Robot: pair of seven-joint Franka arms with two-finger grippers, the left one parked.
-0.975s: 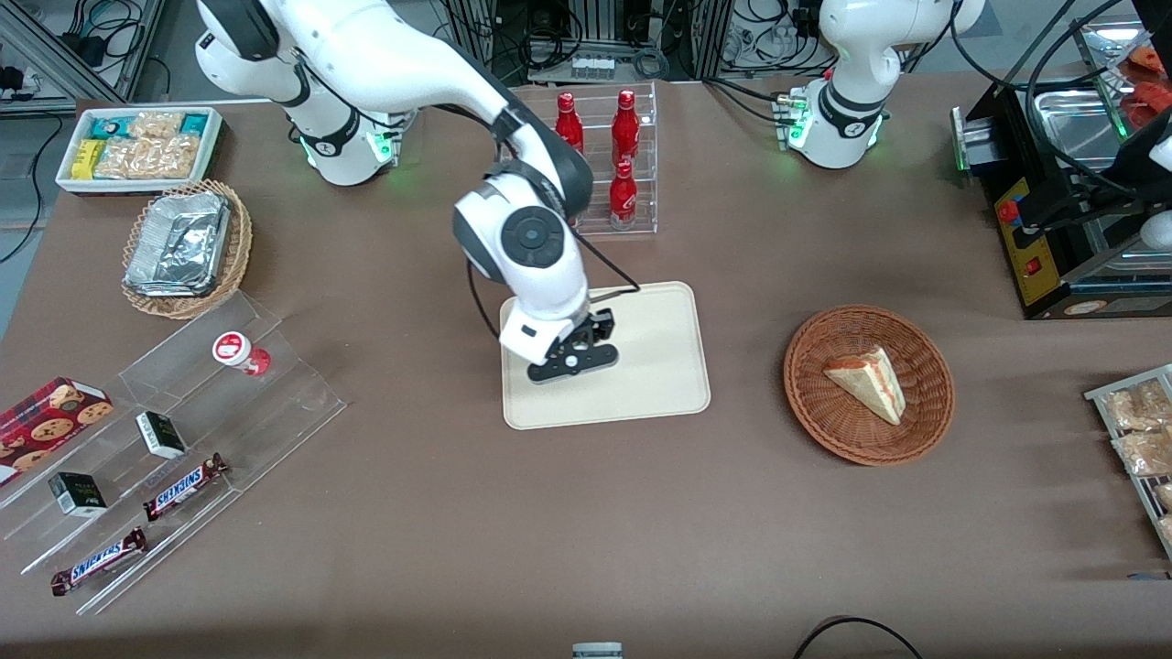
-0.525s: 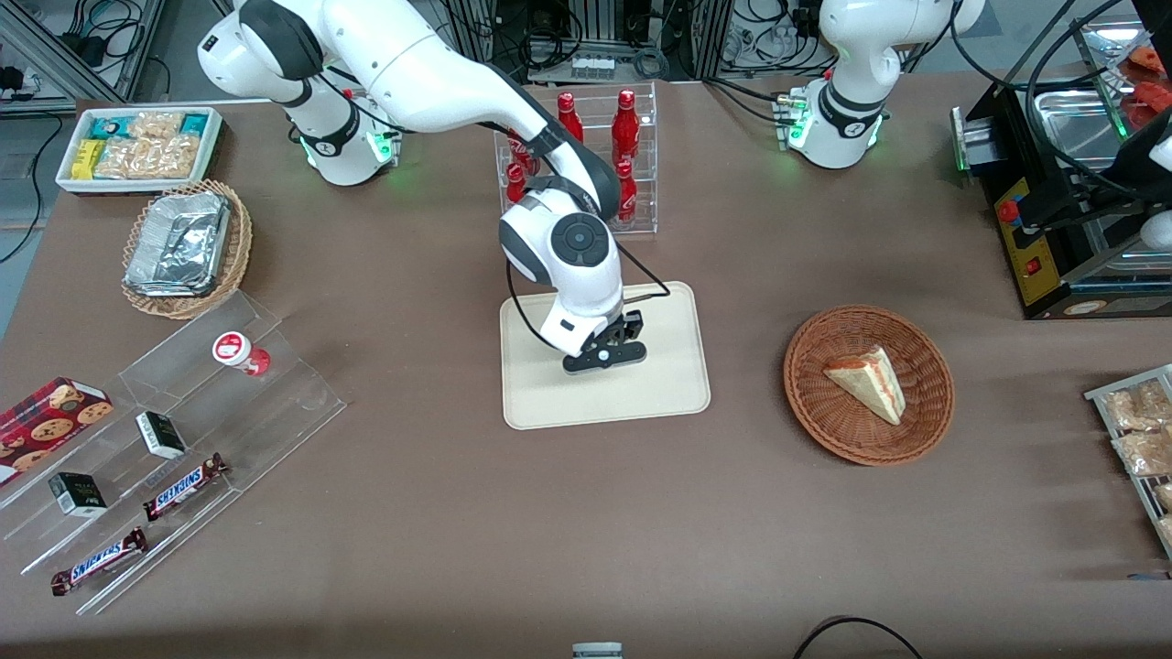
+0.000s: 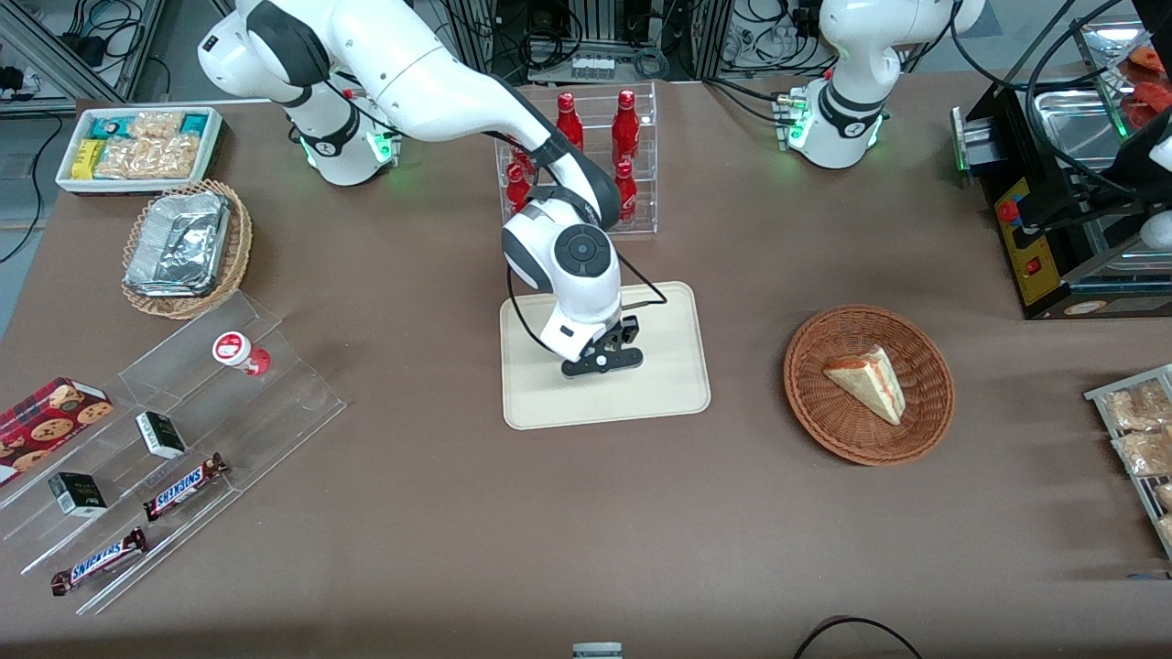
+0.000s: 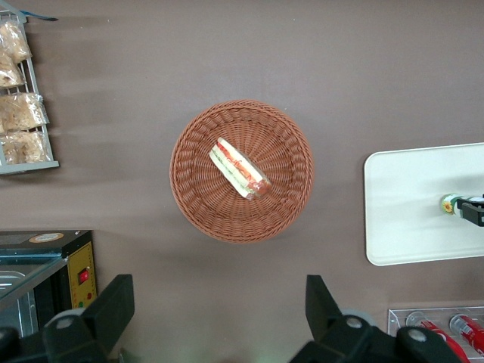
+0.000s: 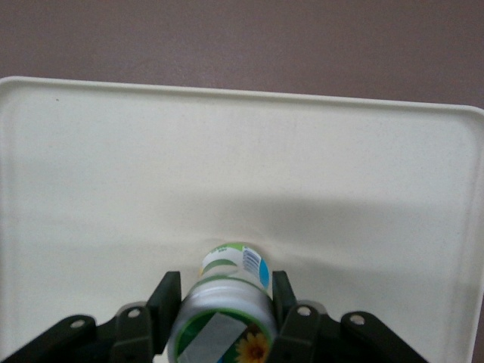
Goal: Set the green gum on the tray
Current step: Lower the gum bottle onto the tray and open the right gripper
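Note:
My right gripper (image 3: 600, 363) is low over the middle of the cream tray (image 3: 664, 394). In the right wrist view it (image 5: 227, 299) is shut on the green gum (image 5: 233, 266), a green-and-white canister lying between the two black fingers (image 5: 171, 296), its end close to or on the tray's surface (image 5: 91, 151). The gum is hidden under the gripper in the front view. In the left wrist view the gum's end (image 4: 451, 203) sticks out of the gripper (image 4: 473, 210) over the tray (image 4: 408, 204).
A red-and-white lidded canister (image 3: 233, 350) stands on the acrylic steps at the working arm's end. A rack of red bottles (image 3: 586, 160) stands farther from the camera than the tray. A wicker basket (image 3: 925, 426) with a sandwich lies toward the parked arm's end.
My gripper, shut on the gum, has come down over the middle of the tray; in the last half second it has barely shifted.

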